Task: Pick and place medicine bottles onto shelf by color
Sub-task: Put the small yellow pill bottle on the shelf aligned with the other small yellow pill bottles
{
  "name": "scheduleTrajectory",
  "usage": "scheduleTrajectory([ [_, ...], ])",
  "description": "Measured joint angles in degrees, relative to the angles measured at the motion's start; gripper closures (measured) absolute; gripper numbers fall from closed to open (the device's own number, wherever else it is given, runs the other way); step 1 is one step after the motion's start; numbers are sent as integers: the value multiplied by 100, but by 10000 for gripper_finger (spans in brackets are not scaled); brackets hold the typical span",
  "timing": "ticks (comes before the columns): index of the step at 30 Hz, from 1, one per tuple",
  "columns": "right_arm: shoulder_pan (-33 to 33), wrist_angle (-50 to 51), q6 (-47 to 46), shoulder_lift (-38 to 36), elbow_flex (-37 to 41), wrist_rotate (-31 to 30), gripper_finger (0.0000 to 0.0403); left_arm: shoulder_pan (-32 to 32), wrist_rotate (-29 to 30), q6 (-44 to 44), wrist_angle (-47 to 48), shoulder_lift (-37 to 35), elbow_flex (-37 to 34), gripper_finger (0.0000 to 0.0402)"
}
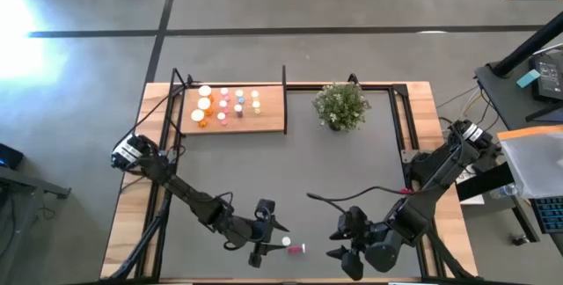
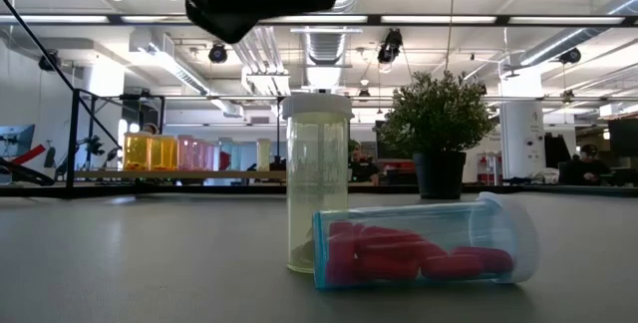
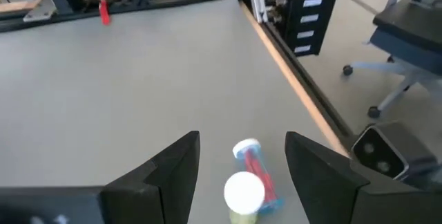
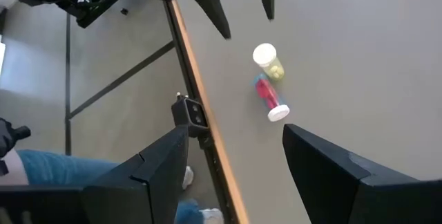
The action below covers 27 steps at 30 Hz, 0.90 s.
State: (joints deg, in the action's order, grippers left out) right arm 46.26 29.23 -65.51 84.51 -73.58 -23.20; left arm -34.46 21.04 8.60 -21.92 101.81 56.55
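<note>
**A:** Two bottles are left at the near edge of the bench (image 1: 352,179): a yellow bottle (image 2: 317,183) standing upright with its white cap on top, and a red-pill bottle (image 2: 424,251) lying on its side, touching or all but touching it. Which one first?

**B:** The upright one, I'd judge. The left gripper (image 3: 242,162) hovers above it with its fingers (image 3: 166,172) apart and nothing between them; in the left wrist view the white cap sits roughly midway in the gap. Descend straight, so the far finger doesn't knock the lying bottle (it could roll toward the bench edge, which is near).

**A:** And the other arm?

**B:** The right gripper (image 1: 347,248) waits beside them, fingers part open, empty, touching nothing.

**A:** Where does the yellow one go?

**B:** To the shelf (image 1: 273,120) at the far left, beside the potted plant (image 1: 340,105), where the other bottles already stand in colour rows. Close on the body below the cap, not on the cap itself, and keep it vertical.
</note>
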Motion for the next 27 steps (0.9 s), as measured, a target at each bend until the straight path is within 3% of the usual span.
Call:
scheduleTrajectory([
  [7, -13, 4, 376, 2, 0, -98, 177, 11, 2, 0, -15, 293, -7, 204],
  [27, -15, 48, 362, 2, -2, -98, 177, 11, -125, 2, -28, 801, 27, 204],
])
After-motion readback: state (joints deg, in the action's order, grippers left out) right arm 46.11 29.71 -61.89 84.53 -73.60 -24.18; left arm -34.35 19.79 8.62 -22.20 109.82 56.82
